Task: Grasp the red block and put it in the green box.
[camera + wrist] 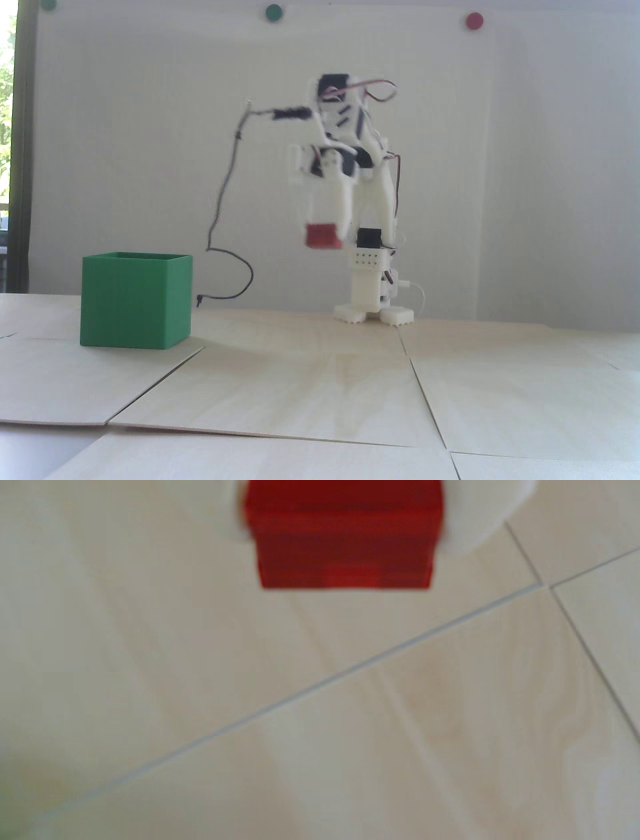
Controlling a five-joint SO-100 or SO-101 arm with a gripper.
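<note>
In the fixed view, the claw point(325, 235) is clamped on the red block point(323, 236), raised clear of the surface point(320, 390). The green box point(136, 300) stands at 8 o'clock from the block, well apart. A black cable point(222, 190) hangs between them.

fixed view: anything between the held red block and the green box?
Nothing solid: the red block hangs in the gripper; only the dangling black cable crosses toward the green box.

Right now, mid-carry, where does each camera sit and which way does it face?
Fixed view: low at table height, facing the wall; shows the whole arm, the gripper holding the red block in the air, and the green box at left.
Wrist view: on the arm, looking down at the table; white fingers flank the red block at the top edge.
Shared: block, gripper, table seams.
</note>
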